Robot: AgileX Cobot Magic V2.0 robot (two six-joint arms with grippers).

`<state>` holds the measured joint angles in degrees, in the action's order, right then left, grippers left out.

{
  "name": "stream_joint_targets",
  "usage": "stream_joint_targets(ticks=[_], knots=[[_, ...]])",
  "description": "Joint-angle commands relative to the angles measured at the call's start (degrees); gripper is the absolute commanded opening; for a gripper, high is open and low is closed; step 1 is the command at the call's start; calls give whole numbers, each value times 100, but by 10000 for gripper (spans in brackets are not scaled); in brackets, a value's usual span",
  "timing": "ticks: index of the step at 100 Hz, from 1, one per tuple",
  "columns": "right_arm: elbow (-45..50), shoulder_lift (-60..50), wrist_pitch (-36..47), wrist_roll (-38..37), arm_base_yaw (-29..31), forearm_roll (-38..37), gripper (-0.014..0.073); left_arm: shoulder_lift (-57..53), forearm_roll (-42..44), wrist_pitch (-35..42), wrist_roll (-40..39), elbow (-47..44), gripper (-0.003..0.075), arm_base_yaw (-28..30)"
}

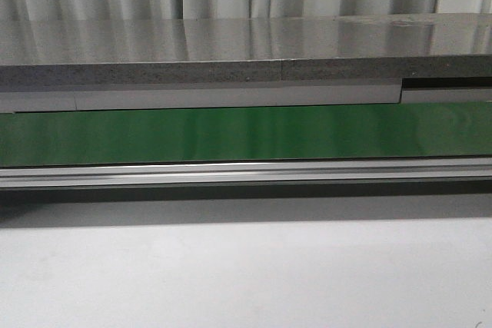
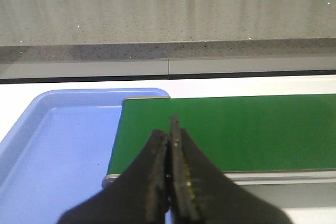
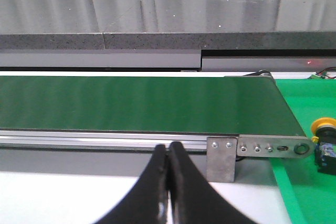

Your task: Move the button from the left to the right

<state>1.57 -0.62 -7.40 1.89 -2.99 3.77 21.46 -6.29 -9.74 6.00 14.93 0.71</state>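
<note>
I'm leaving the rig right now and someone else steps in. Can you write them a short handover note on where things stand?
Left tool: shut, empty, above the near edge of the green belt, beside the blue tray.
Right tool: shut, empty, in front of the belt's rail.
The button sits on the green mat past the belt's end, at the edge of the right wrist view; the front view does not show it.
Done: cannot tell from these views whether it has been moved.
Left: confirm the button's side first.
</note>
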Motion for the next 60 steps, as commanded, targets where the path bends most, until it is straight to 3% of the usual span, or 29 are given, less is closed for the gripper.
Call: stream_joint_targets(ticks=[1,22,32,60], knots=[[-98,-96,494,-12,-2,-51,-67,27,-56,473,-45,147,-21,-42],[-98,-96,494,-12,-2,-51,-67,9,3,628,-45,48,-21,-42],[-98,-96,494,-12,-2,-51,-67,-161,273,638,-411,45,-21,-42],[-98,-96,494,-12,-2,-51,-67,-1308,717,653,-837,-493,-21,-42]])
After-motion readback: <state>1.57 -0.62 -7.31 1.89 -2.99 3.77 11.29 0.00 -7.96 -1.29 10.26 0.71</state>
